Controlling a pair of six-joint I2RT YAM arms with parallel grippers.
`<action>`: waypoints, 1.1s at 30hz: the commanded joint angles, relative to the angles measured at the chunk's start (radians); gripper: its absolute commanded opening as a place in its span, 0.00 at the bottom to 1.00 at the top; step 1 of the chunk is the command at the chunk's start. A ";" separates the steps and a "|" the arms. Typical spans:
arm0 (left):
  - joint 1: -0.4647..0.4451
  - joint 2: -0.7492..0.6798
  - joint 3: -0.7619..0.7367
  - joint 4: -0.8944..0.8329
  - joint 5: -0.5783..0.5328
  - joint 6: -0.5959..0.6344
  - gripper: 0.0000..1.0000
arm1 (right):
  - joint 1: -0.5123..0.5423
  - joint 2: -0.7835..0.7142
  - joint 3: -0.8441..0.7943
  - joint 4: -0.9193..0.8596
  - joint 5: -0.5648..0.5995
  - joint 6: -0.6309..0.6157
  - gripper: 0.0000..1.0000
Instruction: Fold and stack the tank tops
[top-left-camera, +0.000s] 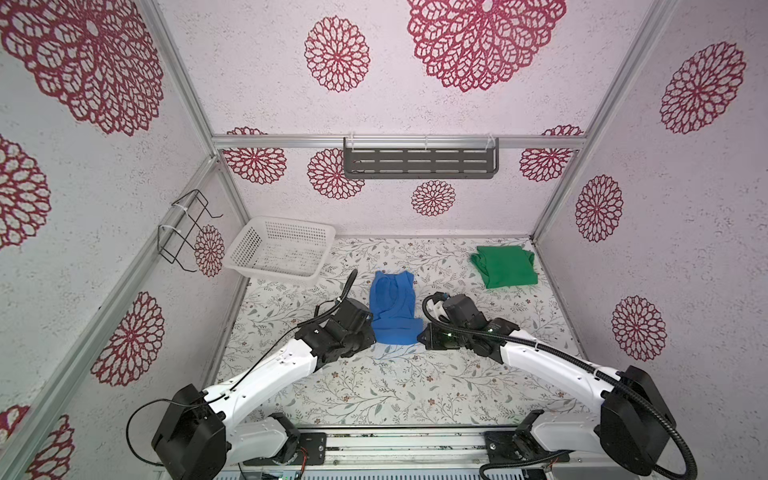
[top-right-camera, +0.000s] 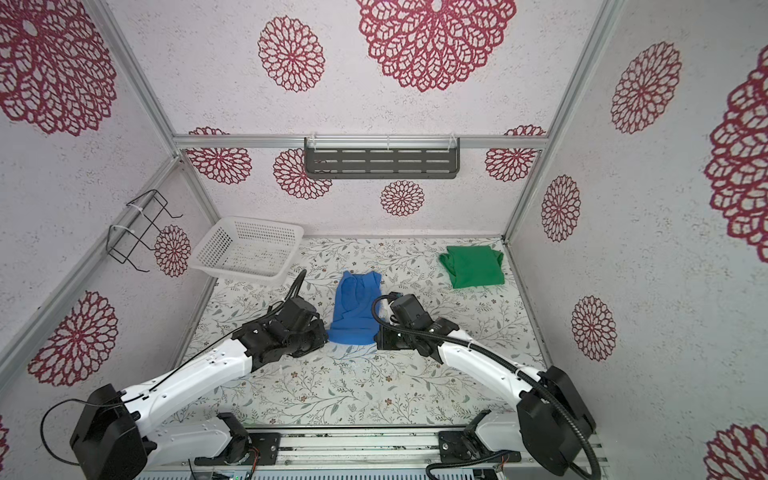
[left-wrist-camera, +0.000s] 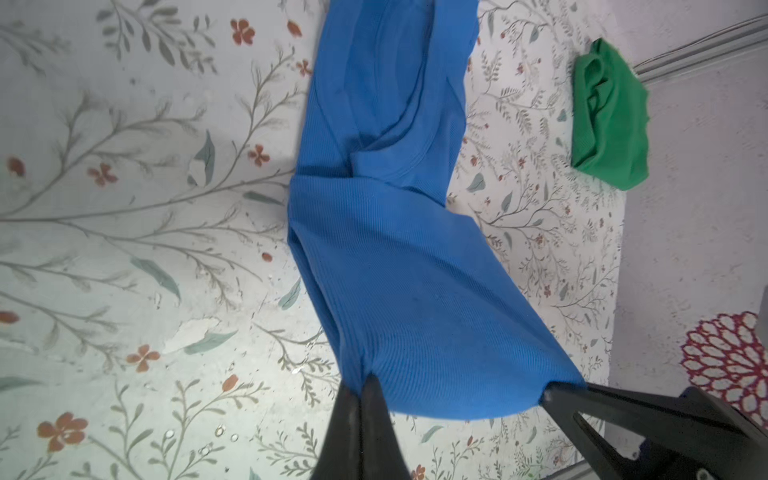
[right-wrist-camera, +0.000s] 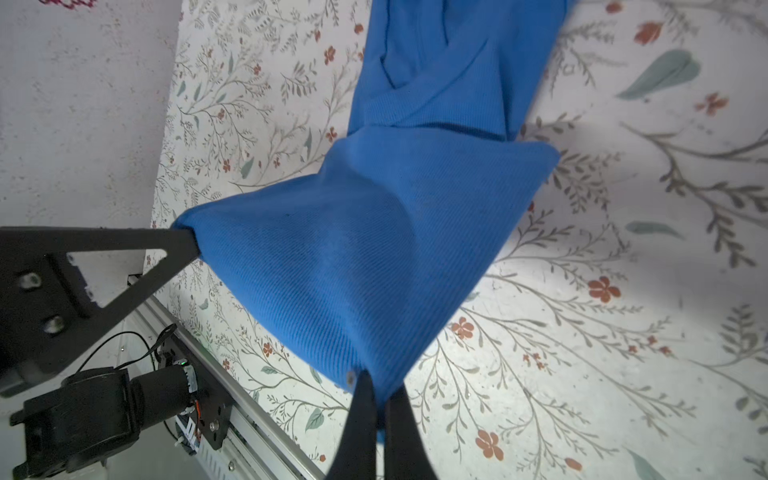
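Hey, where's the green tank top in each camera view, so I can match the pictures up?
In a top view: the green tank top lies at the far right corner of the table.
In a top view: the green tank top lies at that same far right corner.
Left wrist: it lies at the table's edge, beyond the blue tank top.
Right wrist: not in it.
Shared landmark: the blue tank top, which shows in all four views.
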 joint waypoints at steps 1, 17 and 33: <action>0.043 0.051 0.064 -0.046 -0.028 0.108 0.00 | -0.015 0.025 0.070 -0.056 0.065 -0.087 0.00; 0.237 0.339 0.239 0.143 0.150 0.260 0.00 | -0.200 0.284 0.295 -0.021 -0.103 -0.260 0.00; 0.372 0.780 0.516 0.356 0.309 0.332 0.00 | -0.339 0.690 0.628 0.007 -0.228 -0.373 0.00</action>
